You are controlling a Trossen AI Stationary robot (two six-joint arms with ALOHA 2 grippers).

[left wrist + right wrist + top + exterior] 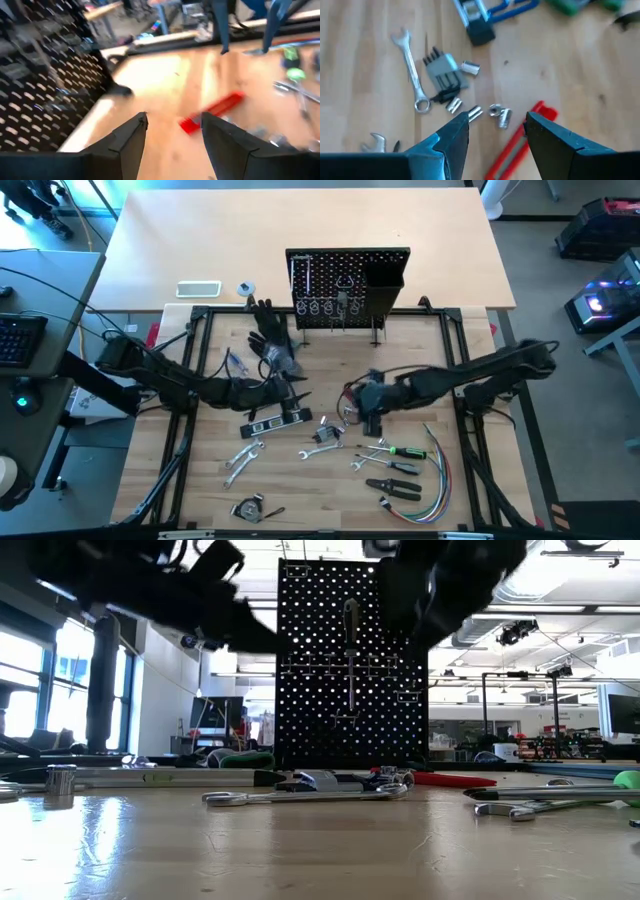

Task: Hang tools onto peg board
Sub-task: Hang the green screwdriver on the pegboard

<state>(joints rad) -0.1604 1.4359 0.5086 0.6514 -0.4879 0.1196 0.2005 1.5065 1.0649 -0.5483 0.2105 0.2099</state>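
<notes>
- High view, left side: the left gripper [283, 388] hangs over the table [200, 470] near the middle, at about seven o'clock from the peg board [348, 284]. Its jaws stand apart with nothing between them, as the left wrist view shows [172, 131].
- Just at six o'clock from that gripper lies the black level [279, 418], its long axis running roughly from eight to two o'clock. Silver wrenches [243, 457] lie further toward the near edge, and a black glove [272, 335] lies at twelve o'clock from the gripper.
- Centre: the peg board stands upright at the far side of the work area, with one tool already hanging on it in the low view [350, 650].
- Right of centre: the right gripper [372, 420] hovers above a red-handled tool [517, 145], jaws parted and empty [497, 127]. In the right wrist view the red handle runs between the open fingers on a slant, with small sockets [500, 114] and a wrench [411, 67] beyond.
- Right side: pliers and screwdrivers [395, 470] lie at five o'clock from the right gripper, beside a bundle of coloured wires [440, 480].
- Judgement: the right arm is nearer the red-handled tool, which seems the likely next pick; the jaws would need to close across its handle, not along it.
</notes>
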